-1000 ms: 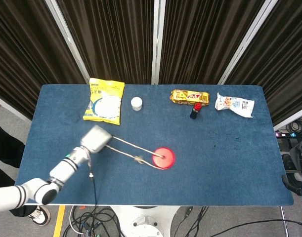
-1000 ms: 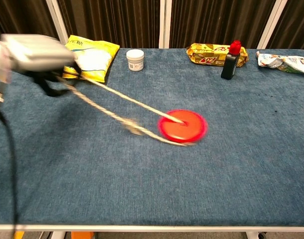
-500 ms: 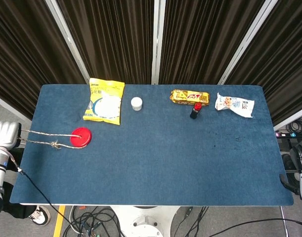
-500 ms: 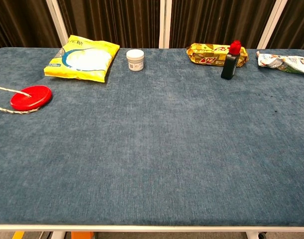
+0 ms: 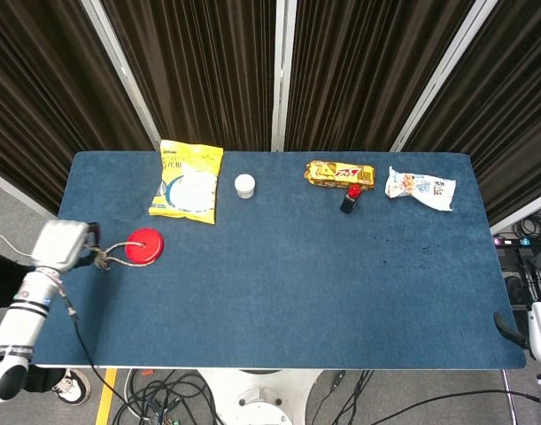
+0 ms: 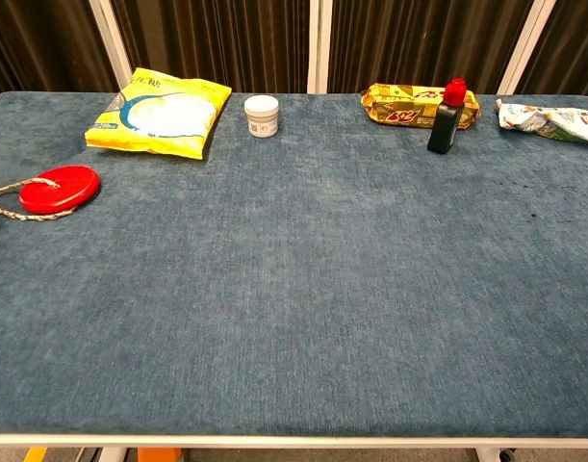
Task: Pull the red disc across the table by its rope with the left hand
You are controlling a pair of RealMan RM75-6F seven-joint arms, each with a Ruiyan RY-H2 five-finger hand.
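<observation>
Blue tabletop (image 5: pixel 279 266) before dark curtains. Red disc (image 5: pixel 144 246) near left edge, rope (image 5: pixel 106 255) slack toward left hand (image 5: pixel 62 245); grip impossible to tell. White jar (image 5: pixel 244 185) capped.

Matt, napped blue cloth covers the table (image 6: pixel 322 289); the red disc (image 6: pixel 60 188) looks smooth, glossy plastic.

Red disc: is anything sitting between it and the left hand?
Nothing visible does. Only the slack rope runs between the red disc and the left hand at the table's left edge. The yellow bag lies further back, off that line.
</observation>
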